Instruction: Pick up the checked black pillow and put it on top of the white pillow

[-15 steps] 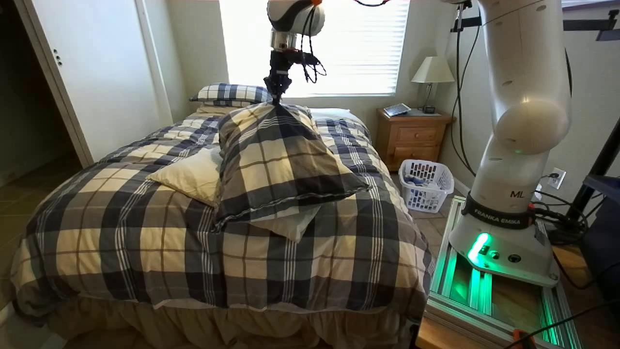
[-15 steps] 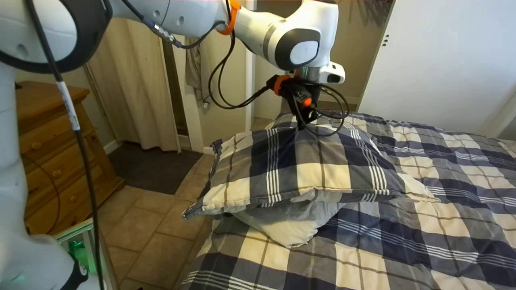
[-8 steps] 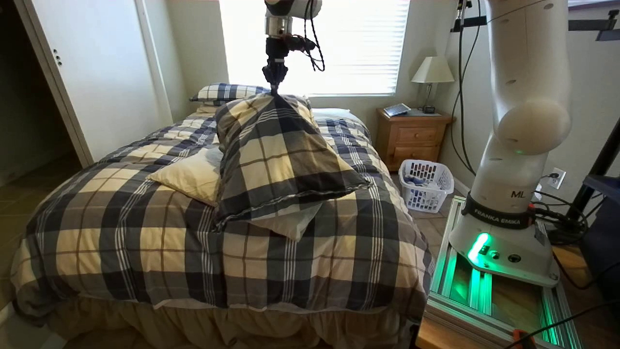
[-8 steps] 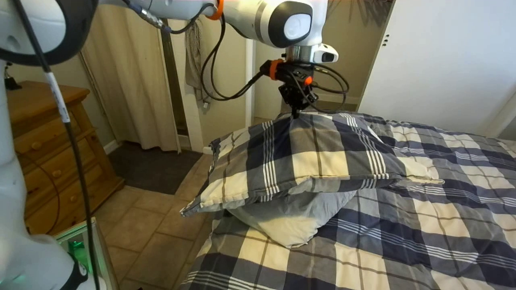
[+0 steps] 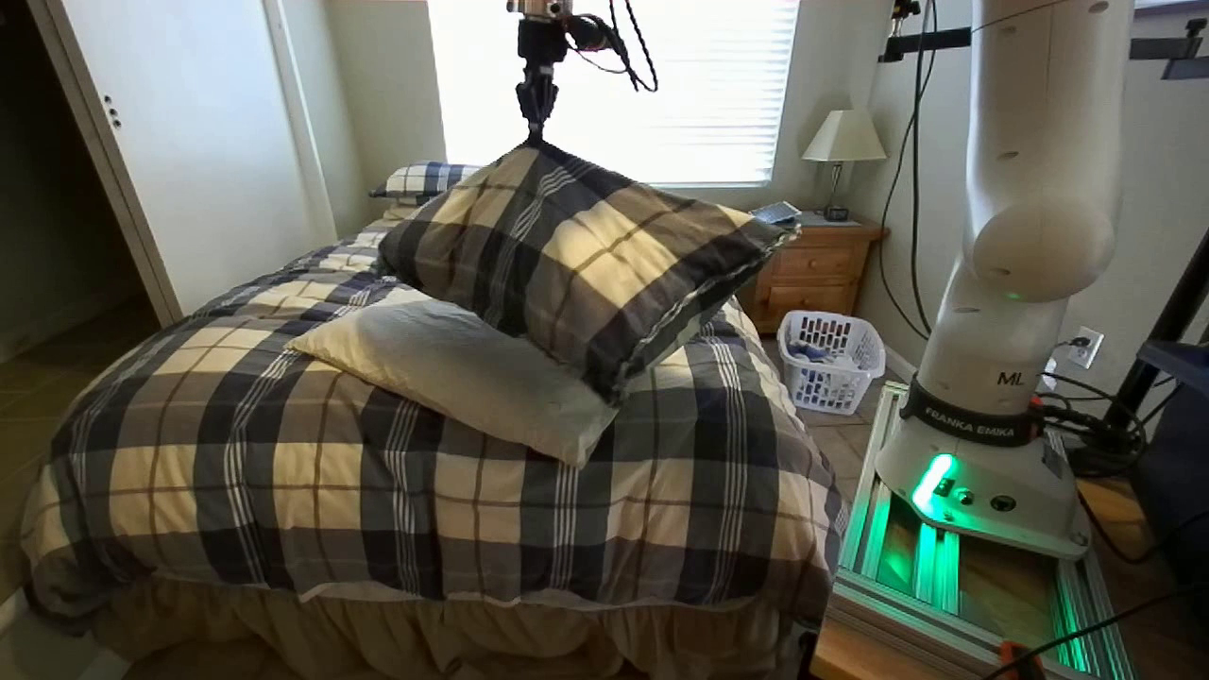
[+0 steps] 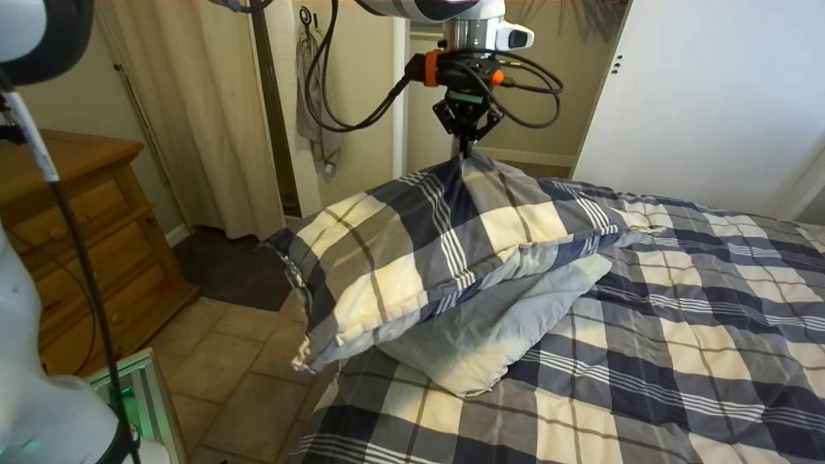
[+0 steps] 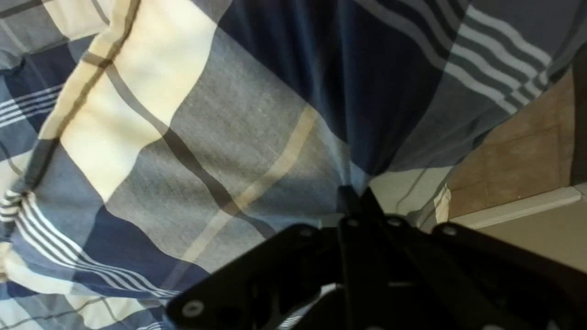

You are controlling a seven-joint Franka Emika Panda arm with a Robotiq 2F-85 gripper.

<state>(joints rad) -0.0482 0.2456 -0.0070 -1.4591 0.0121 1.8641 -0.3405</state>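
The checked black pillow [image 5: 576,255] hangs from my gripper [image 5: 536,132], which is shut on a pinched fold of its upper face. In an exterior view its near corner points down by the right end of the white pillow [image 5: 444,359]. The white pillow lies flat on the bed, its far side hidden by the checked one. In an exterior view the checked pillow [image 6: 412,251] slopes over the white pillow [image 6: 477,348], below the gripper [image 6: 465,149]; whether they touch is unclear. In the wrist view the fingertips [image 7: 360,197] close on gathered cloth of the checked pillow [image 7: 247,101].
The plaid bedcover [image 5: 453,538] spreads under both pillows. A paler plaid pillow [image 5: 420,179] lies at the bed's head. A nightstand [image 5: 817,269] with a lamp [image 5: 843,142] and a white laundry basket [image 5: 831,378] stand beside the bed. A wooden dresser [image 6: 84,238] stands behind the arm.
My gripper has risen, lifting the checked pillow higher. The pillow has turned and tilted, with one corner swinging down, and more of the white pillow shows. The white pillow has stayed in place.
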